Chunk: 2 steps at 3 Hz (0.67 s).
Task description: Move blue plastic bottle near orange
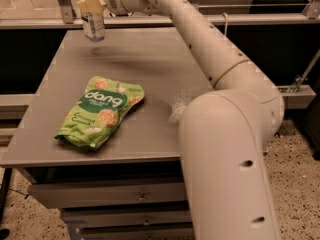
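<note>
The blue plastic bottle (93, 26), clear with a pale label, hangs just above the far left corner of the grey table (150, 59), with its shadow on the tabletop beneath it. My gripper (91, 4) is shut on the bottle's upper part, and one pale yellow fingertip (89, 4) shows in front of it. My arm stretches from the lower right across the table to that corner. The orange is hidden, behind my arm or out of view.
A green snack bag (100, 111) lies flat on the front left part of the table. A metal rail (280, 18) and a glass panel run behind the far edge. Drawers (115, 196) sit under the tabletop.
</note>
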Each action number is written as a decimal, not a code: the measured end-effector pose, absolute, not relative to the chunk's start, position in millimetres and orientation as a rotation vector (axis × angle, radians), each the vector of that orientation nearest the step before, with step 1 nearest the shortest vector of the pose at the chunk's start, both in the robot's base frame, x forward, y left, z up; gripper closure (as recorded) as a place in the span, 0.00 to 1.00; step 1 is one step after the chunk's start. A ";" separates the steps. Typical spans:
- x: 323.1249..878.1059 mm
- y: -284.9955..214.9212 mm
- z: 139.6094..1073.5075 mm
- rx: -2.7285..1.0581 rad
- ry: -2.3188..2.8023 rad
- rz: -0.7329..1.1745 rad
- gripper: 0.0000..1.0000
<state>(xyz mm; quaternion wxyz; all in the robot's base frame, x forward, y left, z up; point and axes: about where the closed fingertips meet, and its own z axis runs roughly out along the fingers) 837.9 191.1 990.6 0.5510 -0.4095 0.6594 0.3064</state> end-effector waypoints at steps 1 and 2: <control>799.9 159.6 1009.3 -0.911 1.519 0.864 1.00; 783.5 146.9 1006.1 -0.882 1.517 0.931 1.00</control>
